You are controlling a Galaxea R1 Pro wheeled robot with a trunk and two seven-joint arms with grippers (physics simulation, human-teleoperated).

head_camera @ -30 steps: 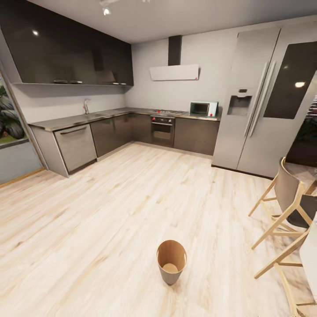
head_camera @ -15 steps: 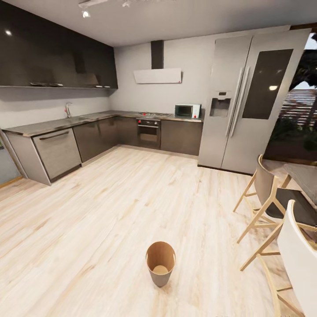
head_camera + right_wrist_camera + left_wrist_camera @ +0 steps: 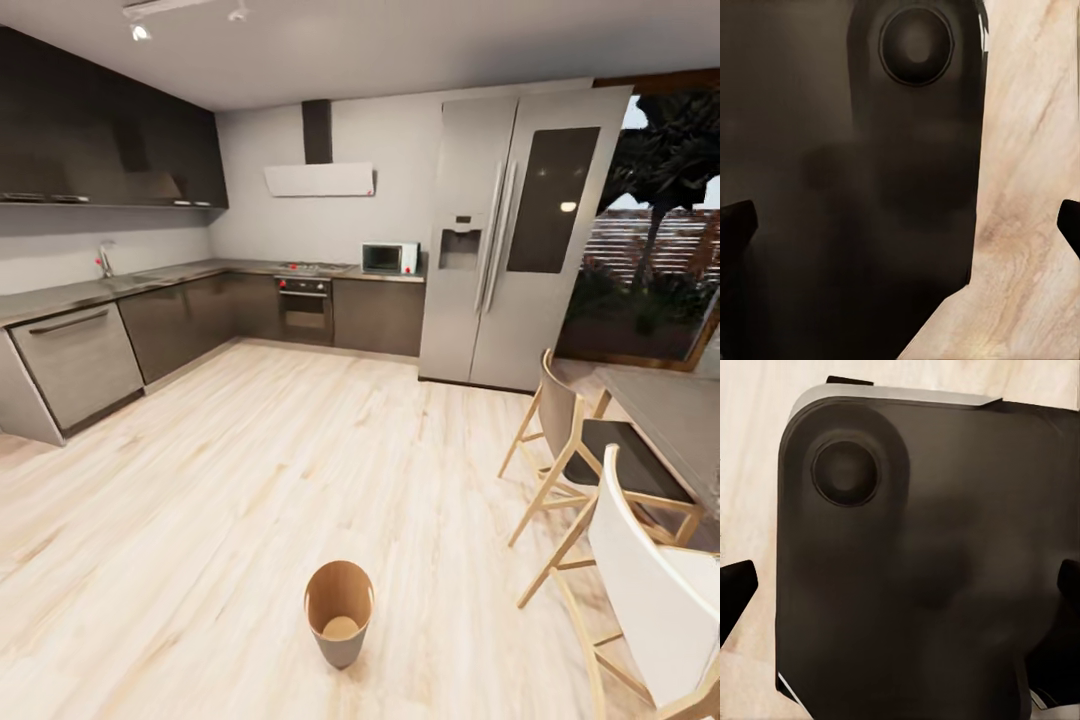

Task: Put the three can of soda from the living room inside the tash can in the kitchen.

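A: Where is the tash can?

B: Standing upright on the pale kitchen floor, near and a little left of centre, mouth open, no soda cans inside that I can make out

A: How would it handle?

B: My guess is light and stiff, easy to knock over, so drop each can straight down through the wide mouth

A: What lies around it?

B: Stools to the right, the fridge far right, dark cabinets far left

A: And the fingers?

B: Both wrist views face the robot's dark body; only black tips at the edges, well apart and holding nothing
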